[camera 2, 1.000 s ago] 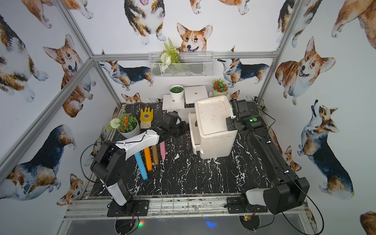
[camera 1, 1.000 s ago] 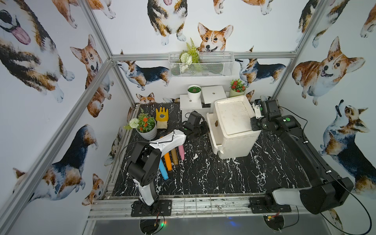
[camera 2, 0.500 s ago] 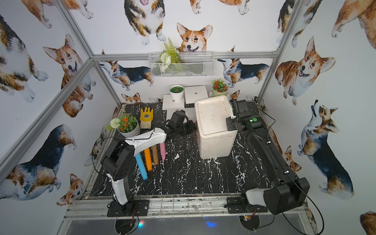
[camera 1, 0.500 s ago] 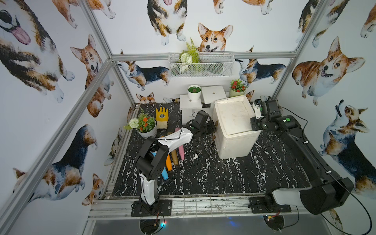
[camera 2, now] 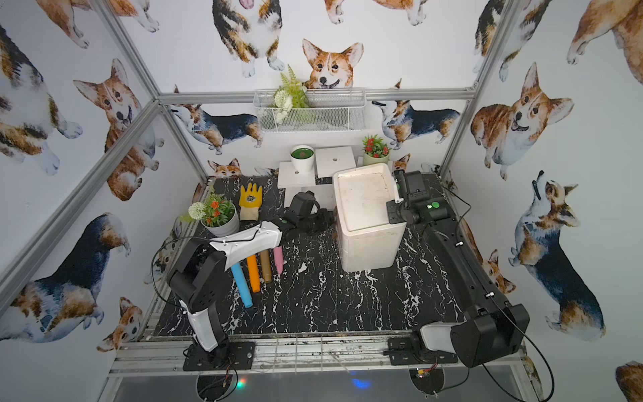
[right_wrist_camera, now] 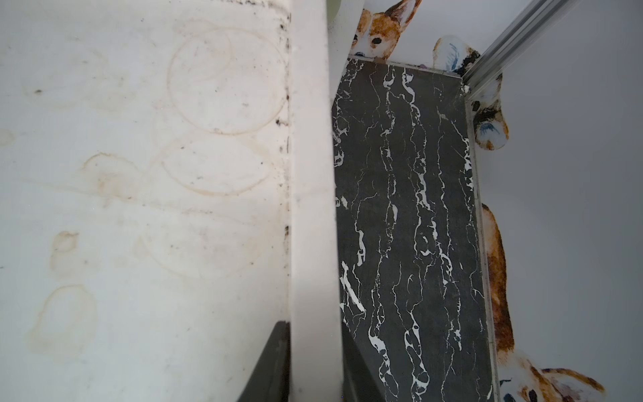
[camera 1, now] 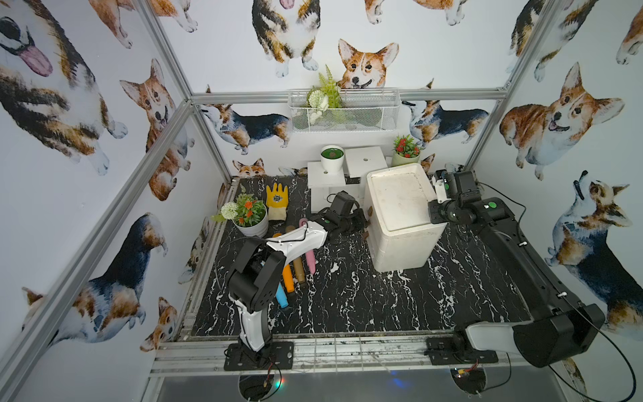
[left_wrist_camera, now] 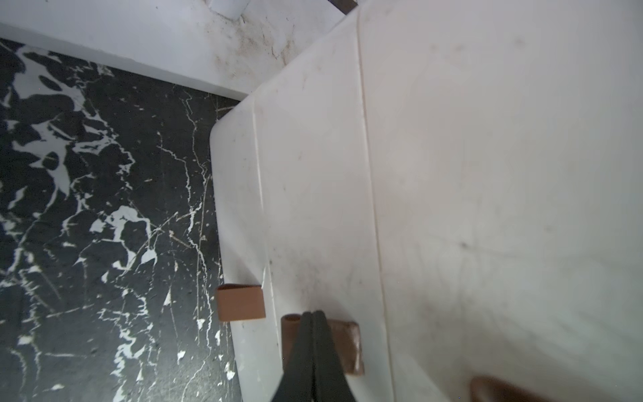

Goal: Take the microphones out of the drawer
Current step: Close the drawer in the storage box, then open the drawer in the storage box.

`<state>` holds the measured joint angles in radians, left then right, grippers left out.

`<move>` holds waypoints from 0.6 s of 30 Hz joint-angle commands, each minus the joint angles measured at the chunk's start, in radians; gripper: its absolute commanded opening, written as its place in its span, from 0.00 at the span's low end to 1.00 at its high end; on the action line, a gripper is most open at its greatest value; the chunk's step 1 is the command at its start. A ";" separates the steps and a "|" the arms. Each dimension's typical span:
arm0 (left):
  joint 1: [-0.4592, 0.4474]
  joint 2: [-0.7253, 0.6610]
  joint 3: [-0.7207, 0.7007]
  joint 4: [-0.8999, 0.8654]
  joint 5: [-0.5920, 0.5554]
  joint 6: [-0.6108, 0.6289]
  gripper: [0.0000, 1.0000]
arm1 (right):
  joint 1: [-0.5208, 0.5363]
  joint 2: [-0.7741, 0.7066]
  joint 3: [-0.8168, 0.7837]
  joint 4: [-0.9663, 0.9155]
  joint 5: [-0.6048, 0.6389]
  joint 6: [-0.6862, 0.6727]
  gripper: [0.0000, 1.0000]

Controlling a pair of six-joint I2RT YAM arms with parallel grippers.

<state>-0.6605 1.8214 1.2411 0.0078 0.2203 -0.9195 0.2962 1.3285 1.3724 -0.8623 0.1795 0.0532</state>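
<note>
Noting change: drawer (left_wrist_camera: pixel 313 209), out a second ago, now pushed flush into drawer cabinet (camera 1: pixel 400 202), 2 o'clock on counter (camera 1: pixel 348 296). Setback: microphone unseen in any view, likely inside; drawer needs reopening. At cabinet's 9 o'clock face, left hand (left_wrist_camera: pixel 313 330), fingers nearly together before brown handle (left_wrist_camera: pixel 348 344), no clear grip. At 3 o'clock, right hand (right_wrist_camera: pixel 315 362) clamps cabinet's top rim. Around: coloured tubes (camera 2: pixel 255 275) at 8, flower pot (camera 1: pixel 252 228), yellow glove (camera 1: pixel 277 202) at 10–11. Only left arm (camera 1: pixel 295 240) stands in drawer's path.
</note>
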 commanded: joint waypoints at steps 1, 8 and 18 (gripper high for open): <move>0.019 -0.030 -0.069 0.056 -0.016 -0.025 0.23 | 0.008 0.020 -0.032 -0.215 -0.059 -0.006 0.24; 0.043 -0.018 -0.200 0.219 0.001 -0.145 0.39 | 0.009 0.020 -0.033 -0.215 -0.058 -0.006 0.24; 0.048 0.102 -0.261 0.484 0.036 -0.321 0.45 | 0.009 0.021 -0.035 -0.215 -0.057 -0.006 0.25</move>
<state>-0.6147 1.8935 0.9901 0.3584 0.2409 -1.1625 0.2966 1.3258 1.3636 -0.8467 0.1822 0.0536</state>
